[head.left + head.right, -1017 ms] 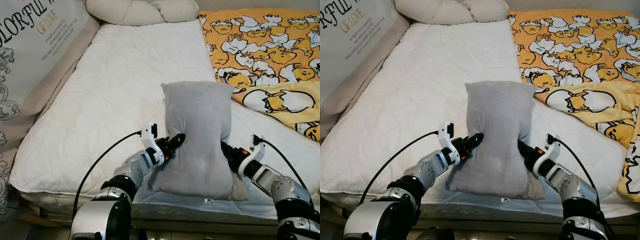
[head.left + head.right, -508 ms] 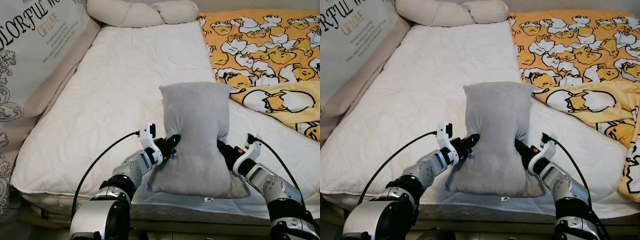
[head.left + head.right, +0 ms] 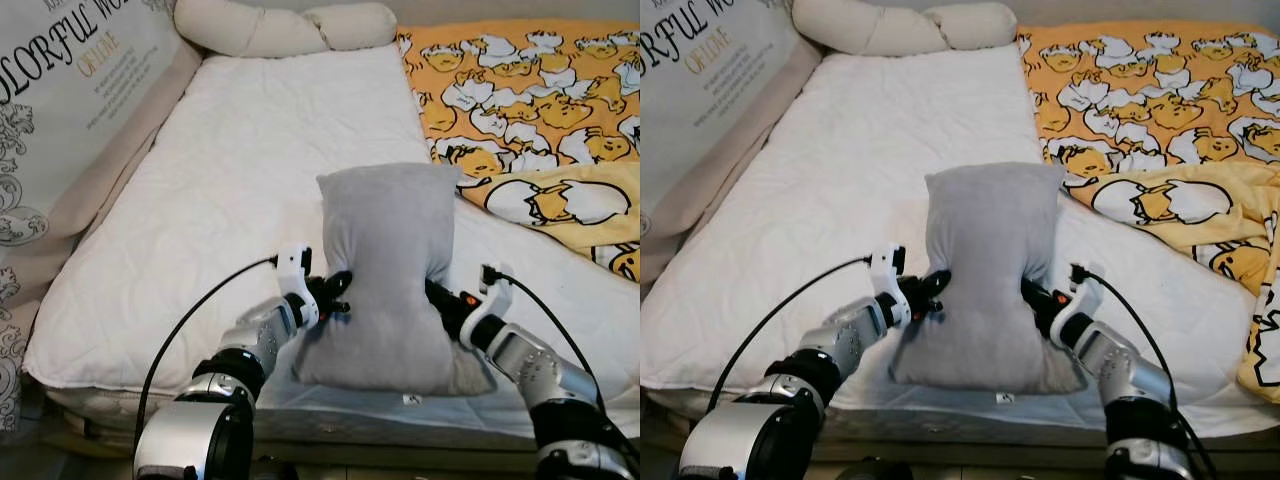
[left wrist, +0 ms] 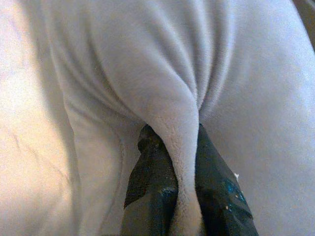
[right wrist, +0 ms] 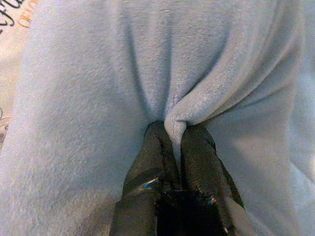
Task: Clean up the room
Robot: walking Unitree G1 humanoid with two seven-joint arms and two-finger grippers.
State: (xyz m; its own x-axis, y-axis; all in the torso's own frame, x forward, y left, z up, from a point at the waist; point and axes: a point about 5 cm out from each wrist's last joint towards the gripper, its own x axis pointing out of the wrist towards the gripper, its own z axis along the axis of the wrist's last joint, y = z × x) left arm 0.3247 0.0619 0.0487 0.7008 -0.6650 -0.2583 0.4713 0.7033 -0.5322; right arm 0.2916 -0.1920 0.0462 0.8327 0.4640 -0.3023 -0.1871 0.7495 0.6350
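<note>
Grey pillow (image 3: 388, 270): edged slightly farther left on the white mattress (image 3: 220, 190) than a second ago, standing near the foot edge. Left gripper (image 4: 173, 147): clenched on a fold of its left side. Right gripper (image 5: 172, 130): pinching a fold of its right side. Duck-print blanket (image 3: 540, 110): spread on the right. Cream bolster (image 3: 280, 25): at the head. Lettered cushion (image 3: 70, 100): along the left.

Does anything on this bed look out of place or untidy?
Yes. The grey pillow stands on end near the foot of the bed, pinched by the left pincer and the right pincer. The yellow duck blanket lies rumpled, one edge folded over.
</note>
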